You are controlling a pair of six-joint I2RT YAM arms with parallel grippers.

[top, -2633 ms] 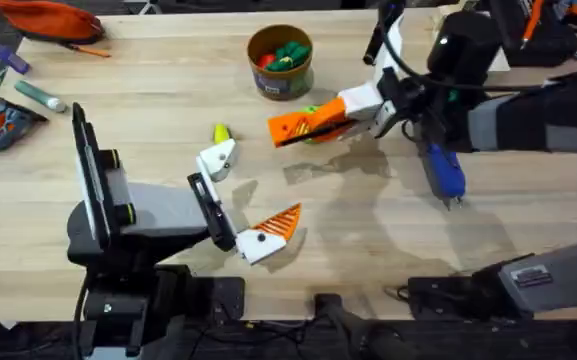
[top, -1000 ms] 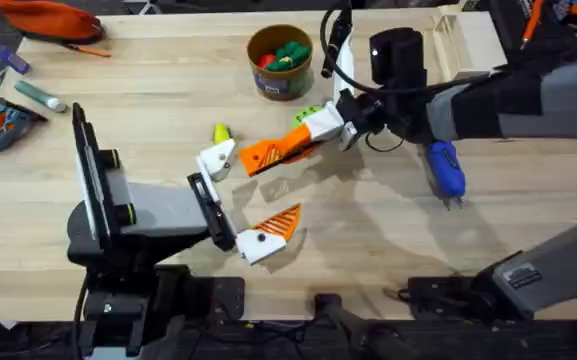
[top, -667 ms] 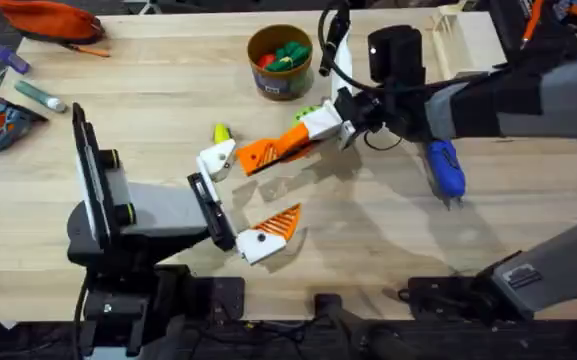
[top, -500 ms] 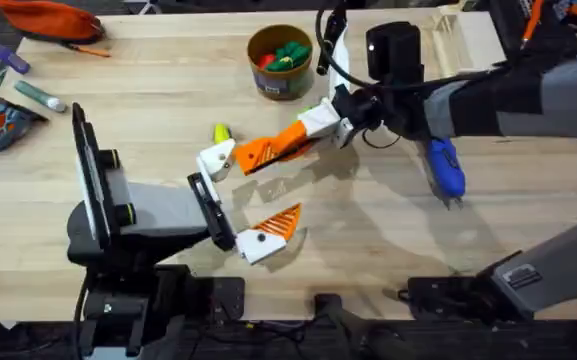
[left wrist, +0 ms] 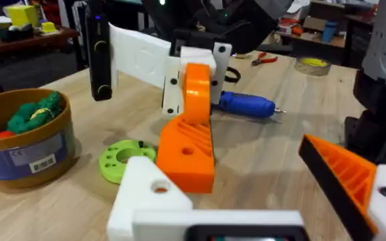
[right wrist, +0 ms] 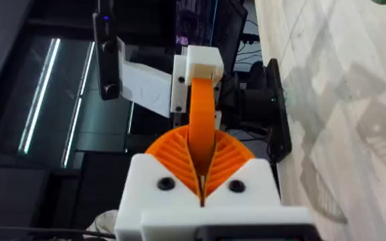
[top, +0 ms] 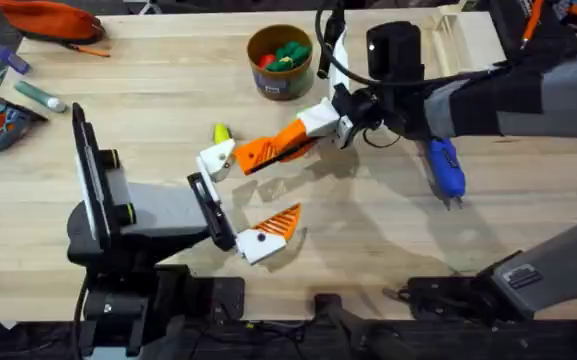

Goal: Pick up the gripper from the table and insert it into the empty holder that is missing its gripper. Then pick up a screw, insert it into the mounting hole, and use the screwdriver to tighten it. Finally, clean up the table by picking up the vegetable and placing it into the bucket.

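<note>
My right gripper [top: 306,133] reaches across the middle and is shut on the gripper [top: 266,151], an orange wedge whose tip meets the bare white holder [top: 217,160] on the left arm. In the right wrist view the orange gripper [right wrist: 203,127] stands straight up against the holder [right wrist: 203,63]. My left gripper [top: 243,198] is open, and its other jaw carries an orange ribbed pad [top: 280,222]. The vegetable [top: 222,133] lies just behind the holder. At the back stands the bucket [top: 280,62]. The blue screwdriver [top: 445,171] lies on the right.
A green ring disc [left wrist: 122,159] lies beside the bucket [left wrist: 25,134] and under the right gripper. A red pouch [top: 48,20] and pens [top: 38,95] are at the far left, and a wooden tray [top: 458,35] sits at the back right.
My right arm has carried the orange gripper leftward from beside the green disc to the left arm's holder, with only a small shift in the last second. The left arm has stayed still.
</note>
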